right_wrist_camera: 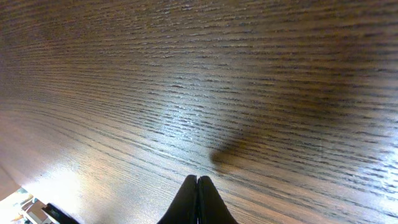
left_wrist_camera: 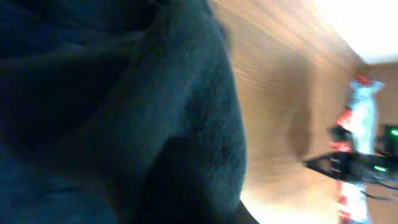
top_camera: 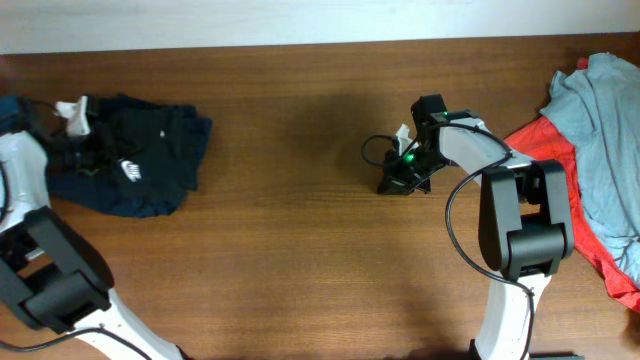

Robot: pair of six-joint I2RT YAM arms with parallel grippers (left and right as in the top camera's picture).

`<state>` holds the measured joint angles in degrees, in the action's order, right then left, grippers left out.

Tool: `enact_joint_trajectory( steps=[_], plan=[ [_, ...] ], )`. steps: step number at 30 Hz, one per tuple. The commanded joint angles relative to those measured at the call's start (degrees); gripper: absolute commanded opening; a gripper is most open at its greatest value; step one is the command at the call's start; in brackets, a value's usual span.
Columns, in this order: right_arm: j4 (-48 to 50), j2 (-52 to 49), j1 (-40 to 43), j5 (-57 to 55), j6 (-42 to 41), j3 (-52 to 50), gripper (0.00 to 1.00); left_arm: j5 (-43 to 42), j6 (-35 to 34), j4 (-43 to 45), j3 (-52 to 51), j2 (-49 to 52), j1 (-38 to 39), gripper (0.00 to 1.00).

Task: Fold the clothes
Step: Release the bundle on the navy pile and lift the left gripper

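The dark T-shirt lies folded into a compact stack at the left end of the table, white logo uppermost; the step in hand is judged to be setting it down there. The left gripper sits at the stack's far-left edge. Its wrist view is filled with dark cloth and the fingers are hidden, so whether they pinch the fabric cannot be told. The right gripper hovers over bare wood near the table's middle, well apart from the shirt, fingers pressed together and holding nothing. A red garment and a grey-blue garment are piled at the right end. Recommended: lower the folded shirt onto the table, then open the left gripper and draw it clear; keep the right arm away so the folds stay undisturbed. Risk: catching a layer while drawing away would pull the folds open.
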<state>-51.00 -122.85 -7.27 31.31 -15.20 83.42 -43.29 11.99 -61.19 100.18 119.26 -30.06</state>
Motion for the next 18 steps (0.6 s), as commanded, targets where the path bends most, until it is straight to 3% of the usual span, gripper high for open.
enact_joint_trajectory(
  steps=[1,6,10,13,14,16,18],
  plan=[
    [-0.2,-0.3,-0.3,-0.3,0.4,0.4,0.04,7.3,4.9,2.1,0.3,-1.9,-1.1,0.0],
    [-0.4,-0.3,-0.3,-0.3,0.3,0.4,0.04,17.0,4.7,4.2,0.2,-1.9,-1.2,0.01],
    [-1.1,-0.3,-0.3,-0.3,0.3,0.4,0.04,26.6,-0.5,5.1,0.2,-1.9,-1.2,0.34],
    [-1.4,-0.3,-0.3,-0.3,0.3,0.4,0.04,34.9,-5.8,5.3,0.3,-1.9,-1.4,0.44],
    [-1.5,-0.3,-0.3,-0.3,0.3,0.4,0.04,36.5,-7.0,5.2,0.4,-1.9,-1.6,0.55],
    [-1.8,-0.3,-0.3,-0.3,0.4,0.4,0.04,37.3,-8.3,5.2,0.5,-1.9,-2.3,0.99],
    [-2.1,-0.3,-0.3,-0.3,0.4,0.4,0.04,37.3,-9.3,4.7,1.0,-1.9,-3.2,0.99]
  ],
)
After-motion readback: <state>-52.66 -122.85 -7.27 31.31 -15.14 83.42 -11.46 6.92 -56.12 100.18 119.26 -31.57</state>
